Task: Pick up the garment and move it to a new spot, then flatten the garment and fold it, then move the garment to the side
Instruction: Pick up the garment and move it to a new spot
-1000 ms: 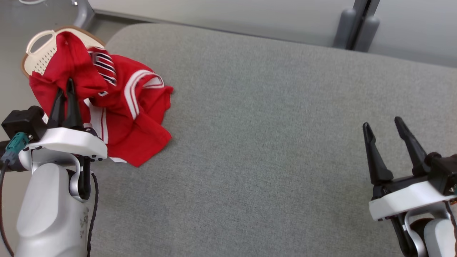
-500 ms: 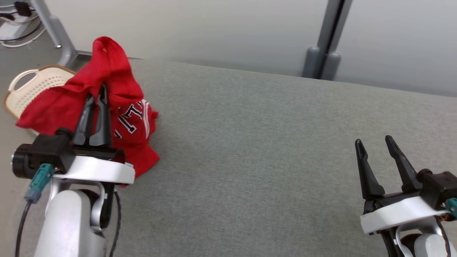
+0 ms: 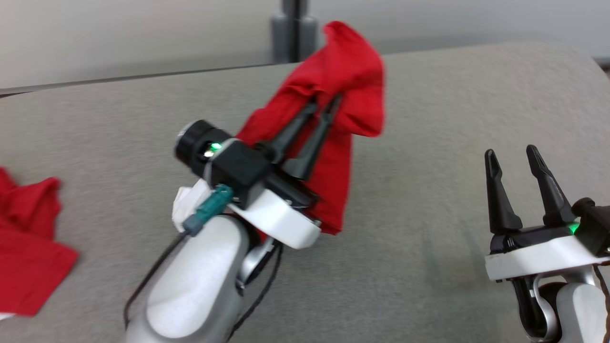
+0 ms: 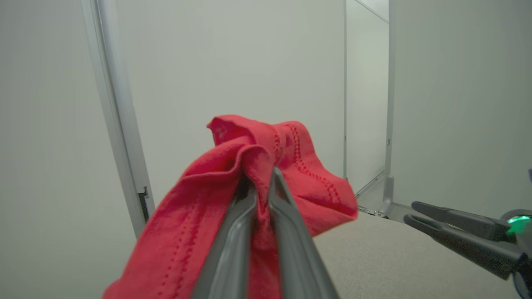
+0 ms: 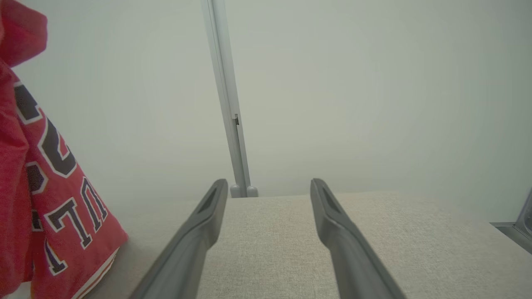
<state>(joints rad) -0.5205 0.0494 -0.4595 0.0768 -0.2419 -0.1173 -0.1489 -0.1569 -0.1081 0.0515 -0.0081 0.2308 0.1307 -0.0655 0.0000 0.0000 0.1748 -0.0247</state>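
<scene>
Fig.: L gripper (image 3: 326,101) pinched narrow on a bunched fold of garment (image 3: 355,85), lifted above mid grey table (image 3: 429,214). R gripper (image 3: 511,155) wide, empty, over table's right side. Risk: small pinch may slip w/ swing, so garment drops crumpled.

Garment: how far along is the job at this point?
Done: the pick-up. The left gripper is shut on the red garment, which hangs bunched from it over the grey table. In hand: the move to a new spot; the garment is not yet laid down. Left: flattening, folding and moving it to the side. The right gripper is open and empty.
</scene>
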